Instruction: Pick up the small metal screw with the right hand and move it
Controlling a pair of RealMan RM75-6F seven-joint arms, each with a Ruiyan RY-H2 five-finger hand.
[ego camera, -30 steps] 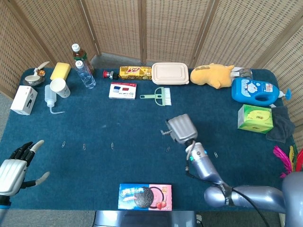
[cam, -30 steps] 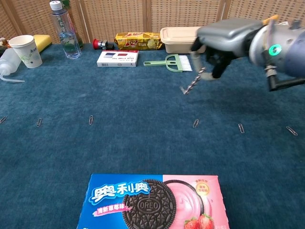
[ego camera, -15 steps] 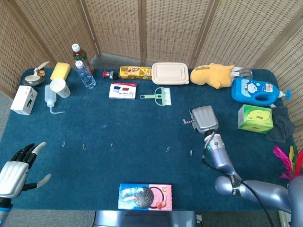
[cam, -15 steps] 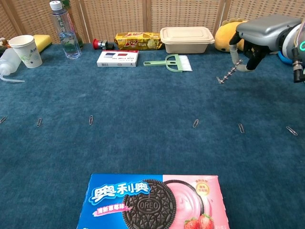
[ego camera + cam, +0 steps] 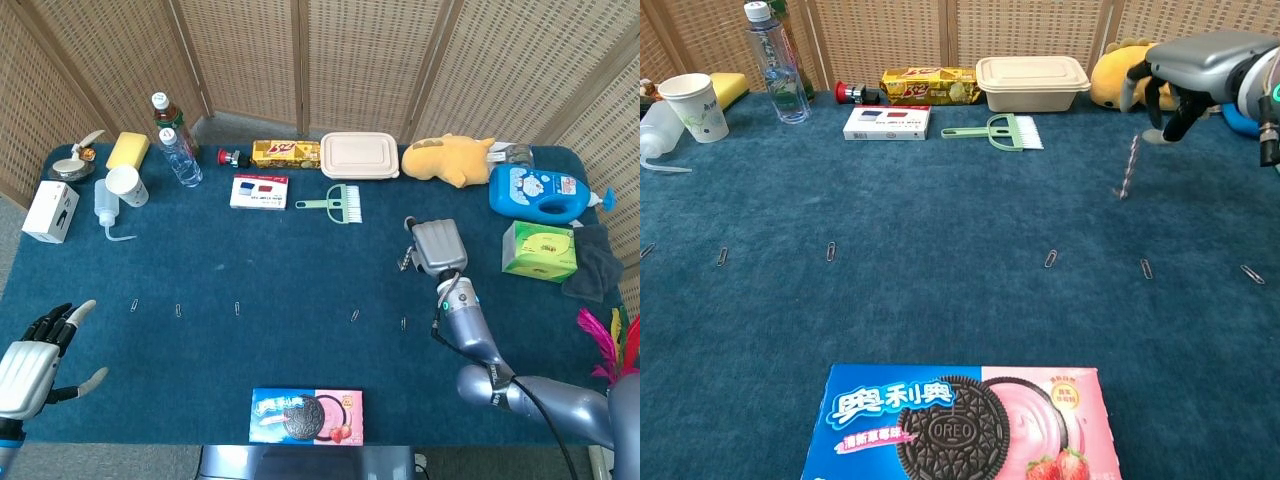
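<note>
Right hand (image 5: pixel 1185 85) is raised over the blue table (image 5: pixel 940 300) at its right side, fingers spread apart, holding nothing. The screw (image 5: pixel 1128 168) is just below and left of the hand, nearly upright and apart from the fingertips; cannot tell if it touches the cloth. In the head view the screw (image 5: pixel 404 262) shows beside the right hand (image 5: pixel 438 246). Left hand (image 5: pixel 30 360) is at the near left table edge, fingers apart, empty. Cookie box (image 5: pixel 960 425) lies at the near edge, paper clips (image 5: pixel 1051 258) scattered mid-table
</note>
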